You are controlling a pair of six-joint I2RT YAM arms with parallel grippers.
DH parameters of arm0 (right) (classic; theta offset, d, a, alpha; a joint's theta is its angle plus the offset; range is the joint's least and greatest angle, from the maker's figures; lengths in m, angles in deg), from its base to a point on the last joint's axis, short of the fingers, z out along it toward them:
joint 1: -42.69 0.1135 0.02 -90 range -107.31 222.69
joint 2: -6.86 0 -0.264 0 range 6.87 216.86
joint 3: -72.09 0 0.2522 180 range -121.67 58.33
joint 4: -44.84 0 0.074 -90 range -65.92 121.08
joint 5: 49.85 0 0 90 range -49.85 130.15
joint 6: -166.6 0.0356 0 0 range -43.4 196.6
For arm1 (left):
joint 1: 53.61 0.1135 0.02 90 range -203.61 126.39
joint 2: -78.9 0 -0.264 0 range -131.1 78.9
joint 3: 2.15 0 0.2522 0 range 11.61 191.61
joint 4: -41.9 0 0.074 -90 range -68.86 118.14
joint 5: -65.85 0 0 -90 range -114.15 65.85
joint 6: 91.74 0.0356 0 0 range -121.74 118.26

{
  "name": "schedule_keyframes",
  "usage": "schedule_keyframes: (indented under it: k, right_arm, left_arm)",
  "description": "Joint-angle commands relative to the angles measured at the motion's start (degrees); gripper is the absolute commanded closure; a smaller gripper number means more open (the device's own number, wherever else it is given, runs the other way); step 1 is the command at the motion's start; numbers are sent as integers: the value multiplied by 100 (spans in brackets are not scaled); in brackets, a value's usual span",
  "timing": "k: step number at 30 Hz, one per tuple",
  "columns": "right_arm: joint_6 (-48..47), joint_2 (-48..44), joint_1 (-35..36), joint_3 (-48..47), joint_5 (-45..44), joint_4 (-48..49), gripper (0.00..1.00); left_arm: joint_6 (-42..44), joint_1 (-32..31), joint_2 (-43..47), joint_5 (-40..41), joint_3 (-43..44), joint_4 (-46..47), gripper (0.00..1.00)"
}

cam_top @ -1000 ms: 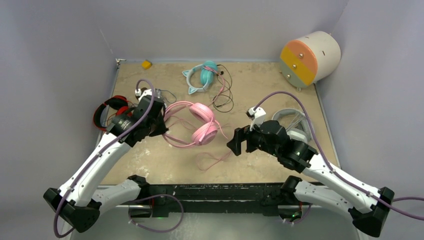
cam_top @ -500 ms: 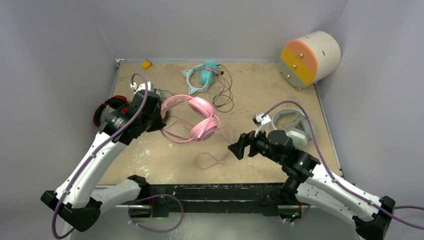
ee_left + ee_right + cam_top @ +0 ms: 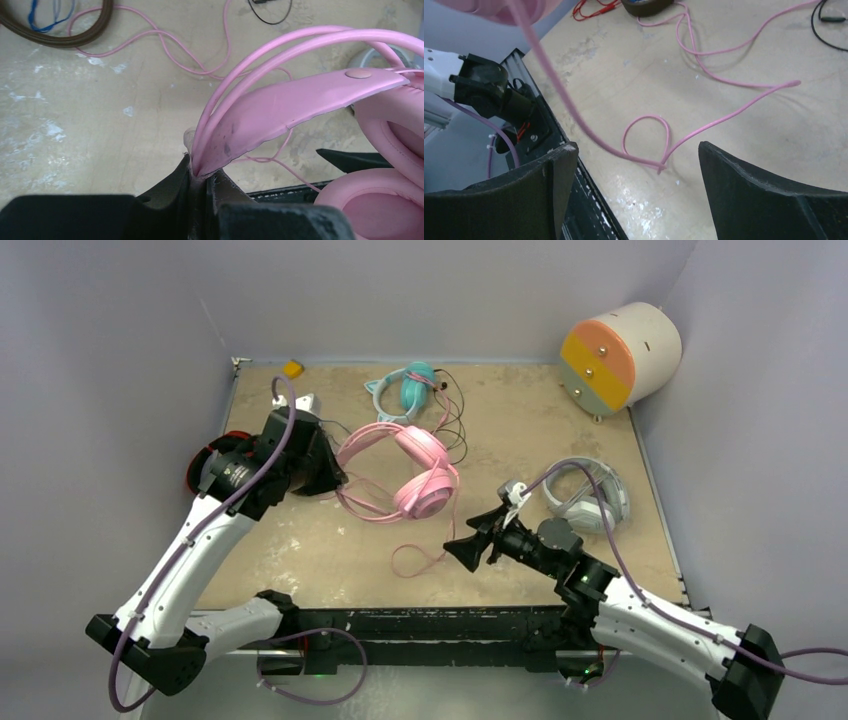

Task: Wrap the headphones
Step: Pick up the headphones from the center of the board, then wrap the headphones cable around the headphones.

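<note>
Over scuffed beige tabletop (image 3: 330,550), padded pink headphones (image 3: 425,495), thin looping cable (image 3: 646,117).

The left arm (image 3: 190,560) and the right arm (image 3: 665,625) share one build: smooth white shells on the long links and matte black, angular housings at each joint. A thin lilac cable (image 3: 291,412) runs along the left arm, and a matching lilac lead (image 3: 812,651) follows the right. Small white brackets (image 3: 513,490) sit atop the wrists. The left claw (image 3: 200,172) has black wedge-shaped fingers (image 3: 160,197). The right claw (image 3: 634,170) has two broad, dull black fingers (image 3: 769,200) with bevelled edges.
</note>
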Motion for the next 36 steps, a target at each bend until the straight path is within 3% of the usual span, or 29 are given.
schedule_keyframes:
  k: [1, 7, 16, 22, 27, 31, 36]
  right_arm:
    - [-234, 377, -1, -29, 218, 1318, 9]
    - [-476, 950, -1, -229, 979, 2232, 11]
    - [-750, 1403, -4, -797, 1854, 2516, 14]
    - [-181, 2425, 7, -569, 2330, 3537, 17]
    - [398, 3327, 3, -347, 2539, 4223, 20]
    - [420, 3102, 8, -8, 2232, 4137, 19]
    - [167, 2207, 3, 322, 1809, 3317, 19]
  left_arm:
    - [-210, 45, 187, -951, 391, 723, 100]
    - [-237, 45, 180, -1321, 832, 677, 100]
    - [-328, 54, -234, -1766, 1624, 754, 100]
    - [-480, 254, -972, -1725, 2882, 628, 100]
    - [-676, 808, -1585, -1913, 4310, 561, 100]
    - [-773, 1323, -1902, -2036, 5086, 417, 100]
    - [-841, 1810, -1882, -2241, 5044, 465, 100]
